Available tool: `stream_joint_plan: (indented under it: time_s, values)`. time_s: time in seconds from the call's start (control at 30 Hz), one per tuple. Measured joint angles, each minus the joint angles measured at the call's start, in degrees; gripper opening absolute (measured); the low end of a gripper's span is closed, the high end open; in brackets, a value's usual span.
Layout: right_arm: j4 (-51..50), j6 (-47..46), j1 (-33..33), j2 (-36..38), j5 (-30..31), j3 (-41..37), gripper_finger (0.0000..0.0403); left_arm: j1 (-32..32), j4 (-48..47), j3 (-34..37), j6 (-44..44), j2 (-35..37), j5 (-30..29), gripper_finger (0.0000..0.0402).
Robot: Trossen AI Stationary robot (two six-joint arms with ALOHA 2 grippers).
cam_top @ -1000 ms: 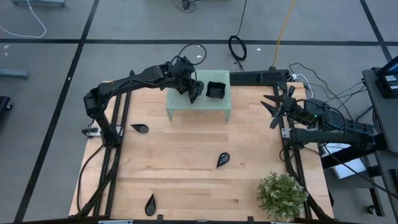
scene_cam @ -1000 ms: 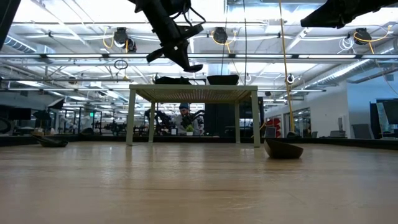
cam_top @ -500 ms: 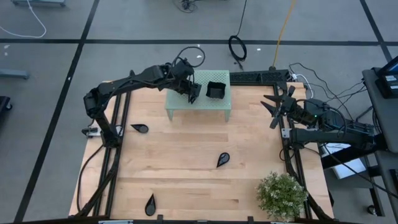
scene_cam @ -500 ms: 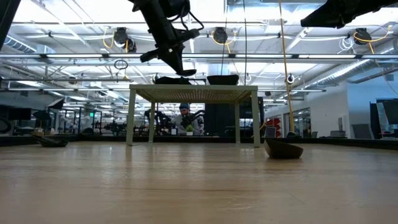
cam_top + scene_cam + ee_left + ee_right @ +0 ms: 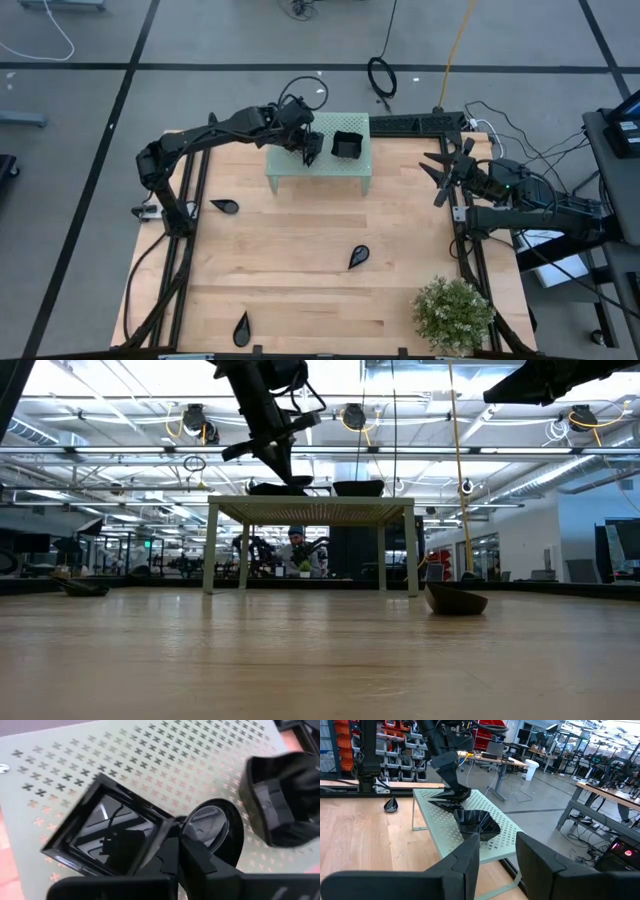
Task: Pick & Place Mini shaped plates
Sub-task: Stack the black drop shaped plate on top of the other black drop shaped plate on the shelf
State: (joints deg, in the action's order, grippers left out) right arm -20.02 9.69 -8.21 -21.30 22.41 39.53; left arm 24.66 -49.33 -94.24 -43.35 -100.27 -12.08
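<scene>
My left gripper reaches over the pale green perforated stand at the table's far side, shut on a black teardrop mini plate. That plate hangs just above the stand top, beside a square black plate resting flat on the stand. A wavy-edged black plate sits on the stand's right part. Three teardrop plates lie on the table. My right gripper waits open above the table's right edge. My left gripper pinches the teardrop plate by its narrow pointed end between its two shut fingers, coming slanting down from the table's left. The plate's round end points away from the fingers, nearly level, low over the stand. Whether it touches the stand or the square plate, I cannot tell.
A potted plant stands at the table's near right corner. Black frame rails run along the left and right edges. A teardrop plate lies between the stand and the near edge.
My left gripper has tipped and rolled at the wrist while staying over the stand. The teardrop plate, tilted and higher before, has come down toward the stand top and now lies nearly level beside the square plate.
</scene>
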Motion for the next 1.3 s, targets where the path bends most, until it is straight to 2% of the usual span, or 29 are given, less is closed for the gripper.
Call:
stream_joint_plan:
  time_s: [0.1,0.3,0.57,0.8,1.3]
  values:
    - [-0.01,0.02,-0.01,0.00,0.00,0.00,0.0116,-0.04,-0.07,0.00,-0.73,-0.02,-1.06,0.0004]
    - [-0.01,0.00,-0.01,0.02,-0.01,0.00,0.0116,-0.05,-0.07,0.00,-2.22,-0.02,-1.09,0.0023]
    - [0.01,0.00,0.00,0.00,0.01,0.00,0.0116,-0.06,-0.06,0.00,-2.46,-0.02,-1.11,0.0009]
    - [-0.01,0.00,0.00,0.02,0.01,0.00,0.0116,-0.21,-0.05,0.00,-3.39,-0.02,-1.11,0.0026]
    - [0.00,0.01,0.00,0.00,-0.01,0.00,0.0116,-0.74,-0.05,0.00,-3.98,-0.02,-1.11,0.0024]
